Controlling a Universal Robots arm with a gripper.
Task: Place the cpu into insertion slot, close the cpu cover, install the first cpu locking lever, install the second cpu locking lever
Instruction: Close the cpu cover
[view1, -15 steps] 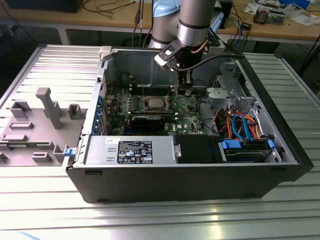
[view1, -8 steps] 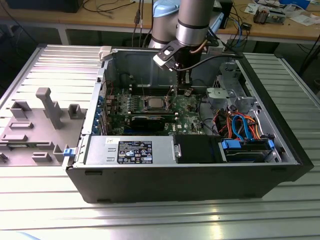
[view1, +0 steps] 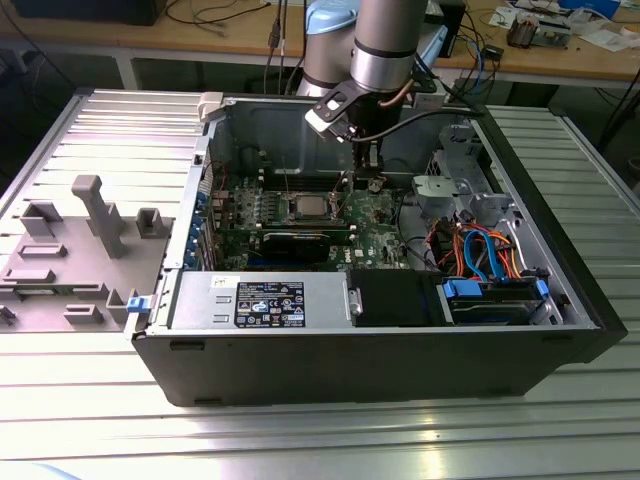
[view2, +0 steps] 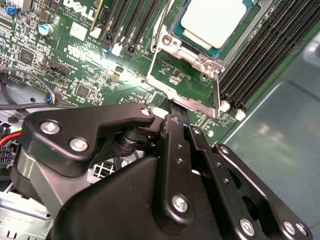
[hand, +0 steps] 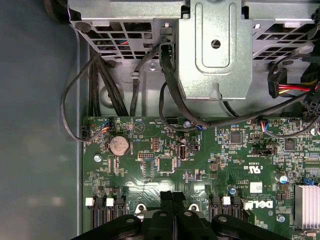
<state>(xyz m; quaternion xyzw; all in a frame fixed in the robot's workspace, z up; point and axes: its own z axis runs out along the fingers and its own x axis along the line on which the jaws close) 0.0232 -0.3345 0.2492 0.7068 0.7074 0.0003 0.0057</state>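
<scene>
CPU: cpu (view2: 212, 20) sits in the insertion slot (view2: 172, 44), silver top up; looks flat in its seat.
Cover: cpu cover (view2: 192, 103) is swung open off the slot, green board showing thru its window; not yet shut.
Pincer: gripper (view2: 171, 106) clenched, tips pressed together right at cover's free edge. Not pinching the thin plate, at most just touching it.
Risk 1: thin edge cd slip from the tips, so cover drops hard on cpu and cd nudge it off seat.
Risk 2: tips v. near board parts & black RAM slots (view2: 260, 55); a low sweep cd scrape them.
</scene>
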